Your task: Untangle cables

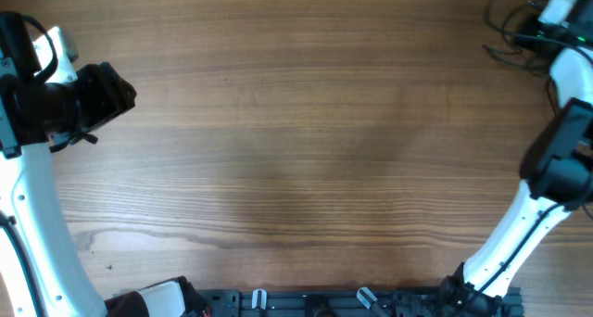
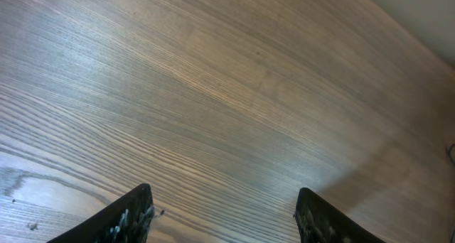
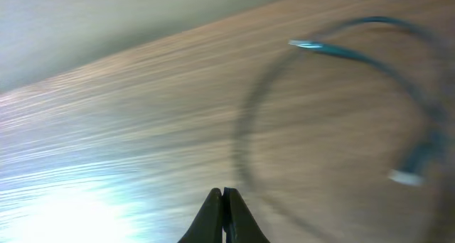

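— What carries everything?
— A brown wooden table [image 1: 296,122], its grain running lengthwise.
— And beyond its edge?
— A plain pale surface [image 2: 426,8]. Bright glare [image 3: 64,207] washes one patch of wood.

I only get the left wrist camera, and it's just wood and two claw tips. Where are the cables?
Observer: Overhead, the cables sit at the table's far right corner.
Child: Is the right claw grabbing them?
Observer: The right claw is shut, with nothing seen between its tips.
Child: Any plugs?
Observer: The right wrist view shows two pale cable ends, blurred.
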Controlling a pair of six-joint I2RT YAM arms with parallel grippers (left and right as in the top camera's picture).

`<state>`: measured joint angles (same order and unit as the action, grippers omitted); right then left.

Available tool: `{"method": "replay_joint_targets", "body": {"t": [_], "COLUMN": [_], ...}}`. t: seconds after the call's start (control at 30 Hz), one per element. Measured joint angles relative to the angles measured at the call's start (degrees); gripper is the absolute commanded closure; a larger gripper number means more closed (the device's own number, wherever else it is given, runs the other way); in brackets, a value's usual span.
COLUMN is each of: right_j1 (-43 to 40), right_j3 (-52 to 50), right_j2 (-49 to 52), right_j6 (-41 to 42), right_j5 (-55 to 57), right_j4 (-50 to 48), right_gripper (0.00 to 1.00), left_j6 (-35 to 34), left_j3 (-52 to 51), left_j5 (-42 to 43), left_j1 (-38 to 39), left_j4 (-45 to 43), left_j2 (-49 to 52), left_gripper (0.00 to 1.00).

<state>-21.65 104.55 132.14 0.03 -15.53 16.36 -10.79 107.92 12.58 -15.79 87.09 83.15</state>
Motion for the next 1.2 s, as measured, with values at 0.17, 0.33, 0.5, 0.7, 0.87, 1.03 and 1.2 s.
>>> {"method": "replay_joint_targets", "body": {"t": [0.17, 0.33, 0.5, 0.7, 0.87, 1.03, 1.2], "right_j1": [12.13, 12.28, 8.74, 7.56, -7.28, -20.50, -20.02], "right_j3": [0.07, 0.46, 0.68, 2.38, 2.54, 2.56, 3.52], "right_j2": [0.68, 9.14, 12.50, 15.93, 17.29, 17.46, 17.51], "right_j6": [0.63, 0.79, -2.84, -3.39, -6.43, -10.69, -4.50], "right_j5": [2.58, 5.73, 8.63, 10.47, 8.55, 7.43, 3.76], "right_j4": [-2.80, -6.19, -17.40, -23.93, -27.85, -28.00, -26.23], "right_gripper": [0.96, 0.96, 0.96, 0.96, 0.96, 0.96, 0.96], "left_j6": [-0.07, -0.20, -0.22, -0.22, -0.22, -0.24, -0.26], "left_j3": [0.00, 0.00, -0.04, -0.04, -0.04, -0.04, -0.04], "left_j5": [0.00, -1.86, -3.48, -3.74, -3.74, -2.38, -1.99], "left_j1": [0.00, 2.14, 2.43, 2.43, 2.43, 2.43, 2.43], "left_j4": [-0.13, 0.35, 0.35, 0.74, 0.33, -3.34, -3.28], "left_j2": [3.52, 4.81, 4.81, 4.81, 4.81, 4.81, 4.81], "left_gripper": [0.37, 0.33, 0.35, 0.41, 0.41, 0.40, 0.41]}}
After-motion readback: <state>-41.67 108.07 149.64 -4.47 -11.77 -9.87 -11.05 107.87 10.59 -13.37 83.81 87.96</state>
